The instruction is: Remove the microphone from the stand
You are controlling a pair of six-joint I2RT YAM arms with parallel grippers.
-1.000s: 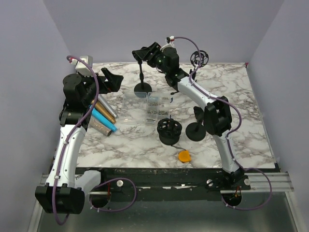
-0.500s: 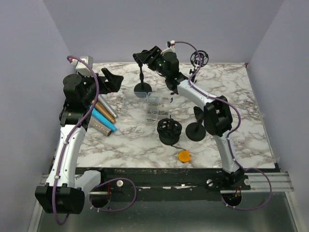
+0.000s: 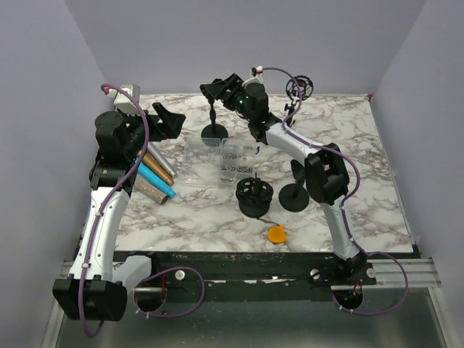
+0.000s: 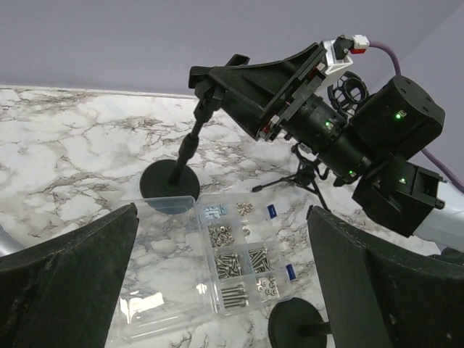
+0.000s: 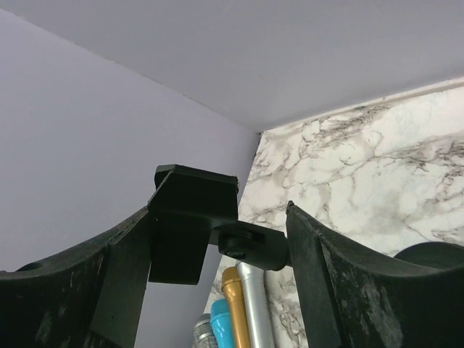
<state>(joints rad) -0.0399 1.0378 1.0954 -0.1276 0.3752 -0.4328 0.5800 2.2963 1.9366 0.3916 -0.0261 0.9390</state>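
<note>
Microphones lie flat on the tabletop near my left claw, which gapes empty. Farther off, my right claw has just slackened. Its jaws loosely straddle the stand's bare clip, gripping nothing. Removal looks done.

plain lavender walls, white marble table

Stand behind screw box — microphones left.
</note>
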